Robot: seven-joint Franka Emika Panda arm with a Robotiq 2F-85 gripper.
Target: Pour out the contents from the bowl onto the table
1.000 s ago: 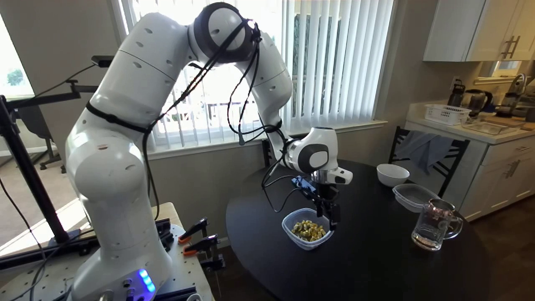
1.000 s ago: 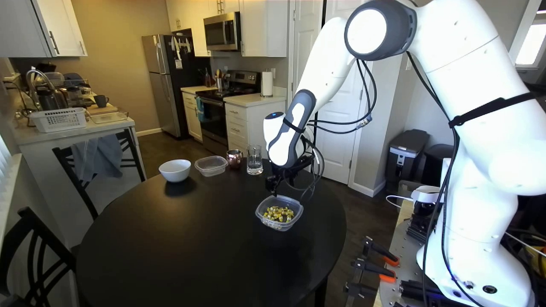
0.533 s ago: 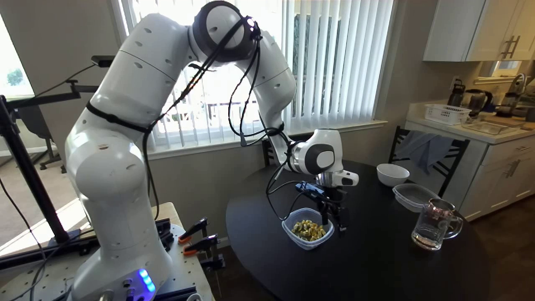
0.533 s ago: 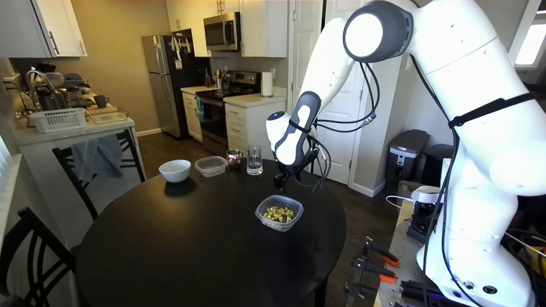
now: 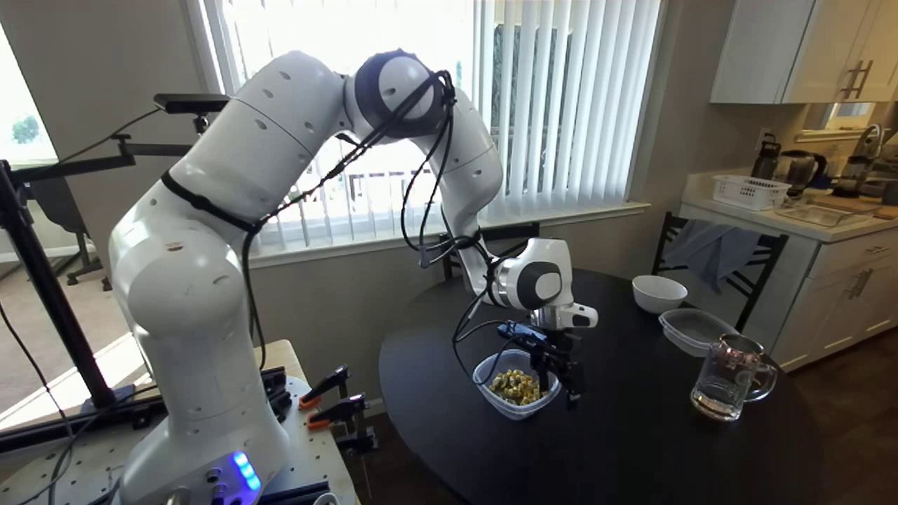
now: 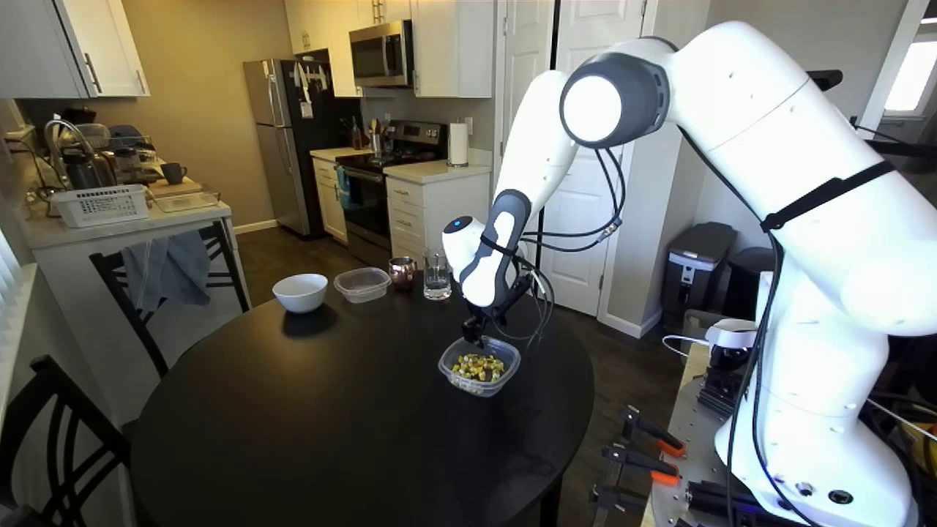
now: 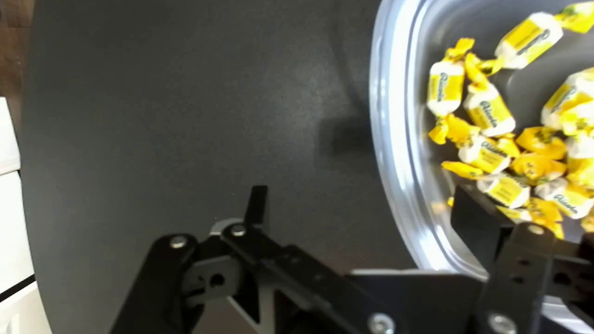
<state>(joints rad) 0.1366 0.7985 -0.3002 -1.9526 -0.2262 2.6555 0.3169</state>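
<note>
Clear plastic bowl point(image 7: 394, 139), a rounded square, standing upright on a round black desk point(image 6: 329, 424). Inside it lies a heap of Ricola candies point(image 7: 536, 164) in yellow-and-white twist wrappers, the brand name readable on several. A black pincer point(image 7: 366, 211) points down at the bowl's edge, its two jaws spread wide apart. In the wrist view, one finger point(image 7: 478, 227) is over or within the bowl, close to the candies; the opposite finger point(image 7: 256, 208) is outside the bowl, above the desk, and the rim passes between the two. Whether the first touches the bowl or the candies cannot be told. In an exterior view, the white Franka Panda arm point(image 5: 189, 280) rises left of the bowl and arches across to it. Well apart from the bowl, beyond it in an exterior view, stand from left to right a round white bowl point(image 6: 300, 294), a clear plastic tub point(image 6: 363, 296), a small dark reddish container point(image 6: 401, 272) and a clear glass mug point(image 6: 437, 288). Even farther from the bowl, a blue-grey cloth point(image 6: 168, 271) hangs over a black chair point(image 5: 775, 242).
</note>
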